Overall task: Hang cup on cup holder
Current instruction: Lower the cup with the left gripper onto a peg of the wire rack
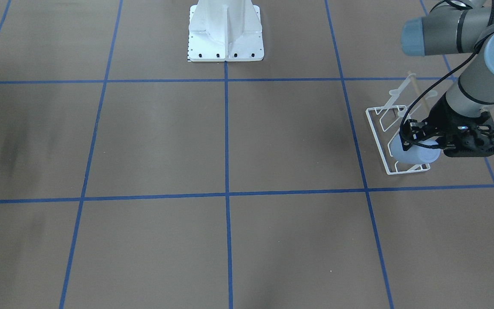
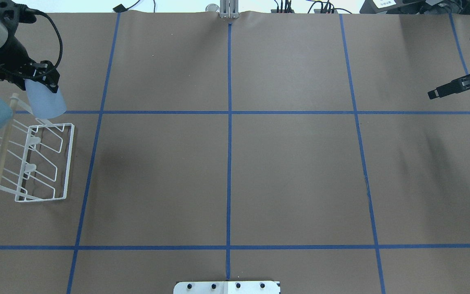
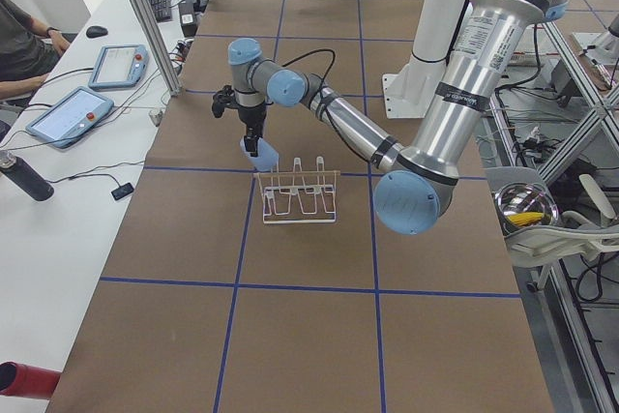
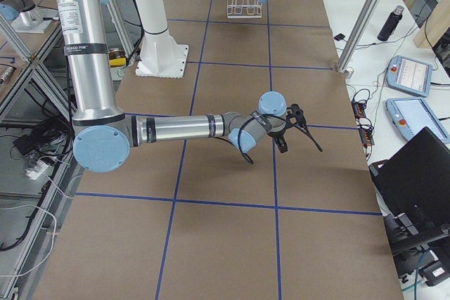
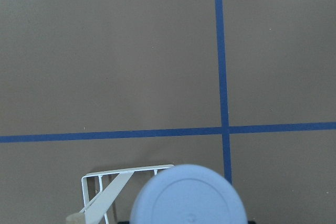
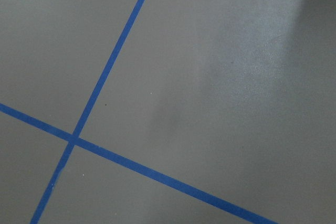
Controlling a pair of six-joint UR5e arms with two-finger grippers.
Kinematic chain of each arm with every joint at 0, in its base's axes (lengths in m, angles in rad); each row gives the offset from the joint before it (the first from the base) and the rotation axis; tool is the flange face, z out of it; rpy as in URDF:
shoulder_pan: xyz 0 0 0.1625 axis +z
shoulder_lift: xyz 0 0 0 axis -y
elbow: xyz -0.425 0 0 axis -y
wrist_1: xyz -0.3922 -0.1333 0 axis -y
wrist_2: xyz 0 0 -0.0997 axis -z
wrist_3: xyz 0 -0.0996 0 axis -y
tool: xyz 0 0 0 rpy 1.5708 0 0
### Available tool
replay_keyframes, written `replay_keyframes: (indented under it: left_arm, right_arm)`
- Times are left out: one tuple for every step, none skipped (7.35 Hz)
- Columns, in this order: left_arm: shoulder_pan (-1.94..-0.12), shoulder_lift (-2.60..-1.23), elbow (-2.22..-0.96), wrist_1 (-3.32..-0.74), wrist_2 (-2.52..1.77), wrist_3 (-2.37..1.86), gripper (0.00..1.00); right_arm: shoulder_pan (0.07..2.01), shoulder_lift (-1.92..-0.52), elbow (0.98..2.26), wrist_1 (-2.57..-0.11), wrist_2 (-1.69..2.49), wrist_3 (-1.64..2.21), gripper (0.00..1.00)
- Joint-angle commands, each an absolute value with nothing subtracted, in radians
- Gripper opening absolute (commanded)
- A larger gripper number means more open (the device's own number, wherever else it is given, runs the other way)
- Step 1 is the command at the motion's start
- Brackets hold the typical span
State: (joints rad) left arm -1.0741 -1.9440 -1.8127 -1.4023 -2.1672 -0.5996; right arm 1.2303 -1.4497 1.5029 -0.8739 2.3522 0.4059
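My left gripper (image 2: 39, 83) is shut on the light blue cup (image 2: 47, 104) and holds it tilted above the far end of the white wire cup holder (image 2: 65, 163). The wooden rod (image 2: 4, 139) runs along the holder's top. In the front-facing view the cup (image 1: 412, 153) is over the holder's near corner (image 1: 375, 128), beside my left gripper (image 1: 429, 143). The left wrist view shows the cup's round base (image 5: 189, 198) and a corner of the holder (image 5: 113, 179). I cannot tell whether a prong is inside the cup. My right gripper (image 2: 434, 94) is far off at the table's right side, open and empty.
Brown table with blue tape grid lines (image 2: 229, 122). The robot's white base plate (image 1: 225, 43) stands at the table's middle edge. Cables and sockets (image 2: 288, 6) lie along the far edge. Tablets (image 3: 73, 113) lie on a side desk.
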Motion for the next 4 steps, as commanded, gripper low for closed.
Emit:
replay_keyframes:
  left_arm:
    - [-1.074, -1.942, -1.842, -1.396, -2.172, -0.600, 0.00]
    - [-1.075, -1.941, -1.847, -1.393, -2.172, -0.600, 0.00]
    - [-1.086, -1.939, -1.864, -1.390, -2.174, -0.598, 0.00]
    - [-1.086, -1.890, -1.902, -1.393, -2.174, -0.595, 0.00]
  right_arm:
    - [1.230, -1.448, 1.505, -0.874, 2.353, 0.410, 1.00]
    - [1.230, -1.448, 1.505, -0.874, 2.353, 0.410, 1.00]
    - [1.230, -1.447, 1.505, -0.874, 2.353, 0.410, 1.00]
    - [1.230, -1.447, 1.506, -0.874, 2.353, 0.410, 1.00]
